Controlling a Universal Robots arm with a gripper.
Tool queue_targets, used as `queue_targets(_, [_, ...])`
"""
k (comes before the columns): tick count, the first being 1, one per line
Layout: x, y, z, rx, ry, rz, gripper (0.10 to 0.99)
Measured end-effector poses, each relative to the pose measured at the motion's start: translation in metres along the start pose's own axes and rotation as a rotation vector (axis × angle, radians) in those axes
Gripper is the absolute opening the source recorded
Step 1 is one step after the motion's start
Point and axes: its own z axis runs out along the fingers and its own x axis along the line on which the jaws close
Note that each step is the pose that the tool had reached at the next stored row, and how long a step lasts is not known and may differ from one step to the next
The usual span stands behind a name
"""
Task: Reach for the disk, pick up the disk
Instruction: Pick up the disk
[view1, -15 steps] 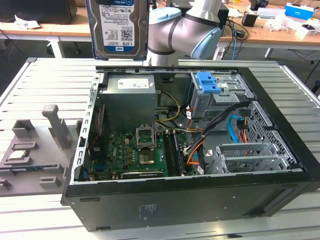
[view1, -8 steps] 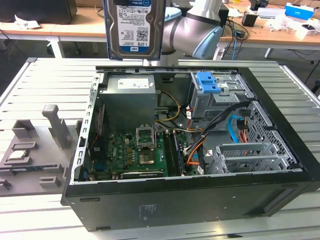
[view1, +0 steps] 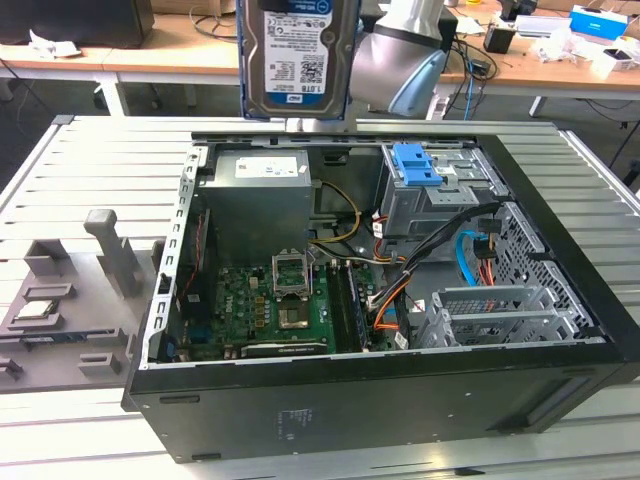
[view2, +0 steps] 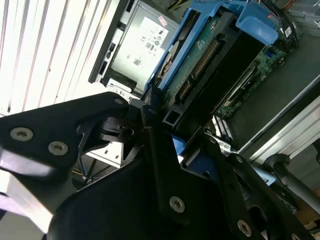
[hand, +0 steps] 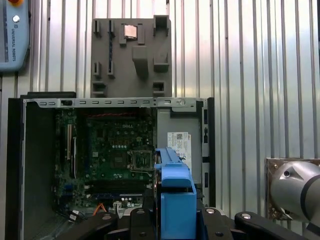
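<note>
Fixture plate (view1: 60, 320), grey and moulded, lay at about nine o'clock in the exterior view, with a small square chip (view1: 38, 310) seated in it. Toward the centre sat the open computer case (view1: 350, 400), its motherboard (view1: 270, 300) exposed. At twelve o'clock, the disk (view1: 297, 60) hung upright above the case with its white label facing the camera. It was clear of everything below, so the pick looked essentially made. Just past it, near one o'clock, stood the arm (view1: 400, 60). At about two o'clock, inside the case, was the drive cage (view1: 440, 210) with its blue latch (view1: 417, 165) on top, well apart from the disk.

In the first wrist view the gripper (hand: 175, 215) was clamped on the disk (hand: 175, 185), its black jaws pressing either side of the blue rail seen edge-on. In the second wrist view the disk (view2: 210, 60) showed its circuit-board face and blue rails. Doing this step well seemed to call for a firm, square hold without tilt, keeping the drive clear of the case rim and the cables (view1: 400, 290).
</note>
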Motion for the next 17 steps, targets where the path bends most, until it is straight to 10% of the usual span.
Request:
queue_targets(4, [0.0, -0.0168, -0.0012, -0.002, 0.0001, 0.0, 0.365])
queue_targets(17, [0.0131, -0.0226, -0.0016, -0.002, -0.0001, 0.0, 0.365])
